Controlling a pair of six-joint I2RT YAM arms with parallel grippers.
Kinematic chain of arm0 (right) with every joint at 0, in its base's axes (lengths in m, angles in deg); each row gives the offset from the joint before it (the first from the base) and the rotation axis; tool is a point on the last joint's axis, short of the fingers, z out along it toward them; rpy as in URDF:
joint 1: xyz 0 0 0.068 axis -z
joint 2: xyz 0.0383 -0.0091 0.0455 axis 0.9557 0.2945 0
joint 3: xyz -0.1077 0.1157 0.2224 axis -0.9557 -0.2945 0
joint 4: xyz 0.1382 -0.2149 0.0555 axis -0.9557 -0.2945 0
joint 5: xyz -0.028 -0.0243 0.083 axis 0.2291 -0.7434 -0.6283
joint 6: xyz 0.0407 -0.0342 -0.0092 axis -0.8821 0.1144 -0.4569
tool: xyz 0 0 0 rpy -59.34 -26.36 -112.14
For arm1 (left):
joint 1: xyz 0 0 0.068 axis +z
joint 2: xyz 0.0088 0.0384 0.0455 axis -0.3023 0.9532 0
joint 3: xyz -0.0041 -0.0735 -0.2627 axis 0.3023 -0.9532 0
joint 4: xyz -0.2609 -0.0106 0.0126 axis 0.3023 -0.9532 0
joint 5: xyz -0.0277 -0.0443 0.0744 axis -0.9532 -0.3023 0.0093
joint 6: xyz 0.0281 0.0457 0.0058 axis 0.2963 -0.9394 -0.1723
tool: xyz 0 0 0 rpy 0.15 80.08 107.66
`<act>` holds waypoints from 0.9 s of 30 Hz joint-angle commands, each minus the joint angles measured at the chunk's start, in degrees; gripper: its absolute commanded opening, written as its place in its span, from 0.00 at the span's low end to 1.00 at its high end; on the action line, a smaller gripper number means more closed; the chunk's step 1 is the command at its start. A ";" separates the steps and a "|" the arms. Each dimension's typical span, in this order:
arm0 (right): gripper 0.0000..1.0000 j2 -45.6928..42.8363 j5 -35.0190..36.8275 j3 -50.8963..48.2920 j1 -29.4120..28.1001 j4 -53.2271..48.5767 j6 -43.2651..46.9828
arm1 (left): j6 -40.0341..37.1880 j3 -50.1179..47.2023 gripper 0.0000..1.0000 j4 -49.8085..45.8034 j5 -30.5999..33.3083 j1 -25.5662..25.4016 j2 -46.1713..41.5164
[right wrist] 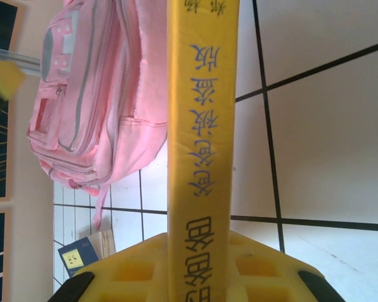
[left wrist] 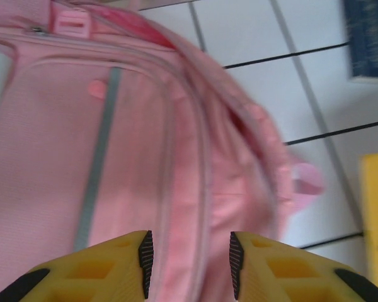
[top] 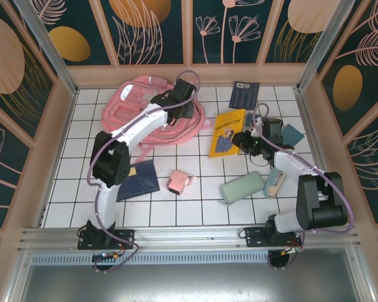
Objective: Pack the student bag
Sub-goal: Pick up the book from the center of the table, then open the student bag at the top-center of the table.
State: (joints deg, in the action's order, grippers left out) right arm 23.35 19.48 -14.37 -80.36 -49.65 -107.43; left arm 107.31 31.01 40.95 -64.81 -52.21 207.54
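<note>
The right gripper [right wrist: 198, 277] was closed on the yellow book [right wrist: 201, 126]. The book was clamped edge-on between the yellow fingers [right wrist: 132, 270], with its printed spine running straight out from the jaws. The left gripper [left wrist: 189, 264] stood part open with nothing in its hold. Pink fabric and a stitched seam of the student bag [left wrist: 113, 157] lay in the gap between its fingers [left wrist: 94, 270]; whether the pads touched the cloth could not be determined. In the overhead view the bag lay front pockets upward on the far-left tiles of the table [top: 201, 211], its long axis roughly across the table, with the left gripper over its right-hand end. The book sat just to the right of the bag, near the straps, held at its right edge. The bag therefore lay to the left of the right jaws, beyond the length of the book. The left arm was plainly the nearer to the bag. The bag's mouth showed as a parted gap along its right-hand edge, so in my judgement the left jaws must first widen the gap before the book can be carried leftward and fed in. A small pink pouch [top: 178, 182], a green pencil case [top: 240, 187] and a dark blue notebook [top: 138, 180] lay on the near tiles, well apart from both grippers.
</note>
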 commanded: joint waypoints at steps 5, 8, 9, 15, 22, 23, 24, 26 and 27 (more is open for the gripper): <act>0.00 -2.85 -1.58 3.03 -1.09 1.16 -0.69 | -9.11 4.91 0.46 -5.76 7.54 0.28 8.88; 0.00 -3.04 -1.58 3.05 -1.39 1.40 -0.94 | -10.00 6.13 0.48 -6.37 7.40 0.55 11.10; 0.00 -3.19 -1.58 2.88 -1.56 1.62 -1.08 | -10.08 6.38 0.47 -6.51 7.53 0.63 11.61; 0.00 -4.15 -1.68 3.37 -3.06 3.42 -2.65 | -9.83 7.06 0.15 -6.50 8.07 1.83 13.46; 0.00 -3.85 -3.36 4.63 -3.65 9.18 -6.92 | -8.27 7.87 0.00 -6.15 9.67 2.09 7.52; 0.00 -3.72 -3.57 4.92 -3.70 10.08 -7.49 | -8.08 8.12 0.00 -6.03 9.68 2.26 6.44; 0.00 -3.62 -3.56 5.23 -3.80 10.77 -7.97 | -7.94 8.52 0.00 -6.02 9.49 2.42 5.57; 0.00 -3.48 -3.06 5.67 -3.90 12.21 -8.74 | -7.44 9.86 0.00 -6.40 9.49 2.79 3.89; 0.00 -3.35 -2.78 5.85 -3.88 12.81 -9.03 | -7.28 10.33 0.00 -6.50 9.43 2.99 3.14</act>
State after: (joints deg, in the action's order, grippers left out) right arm 21.27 18.35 -11.87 -83.86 -45.26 -114.51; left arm 99.01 37.54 34.46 -58.01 -50.83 216.93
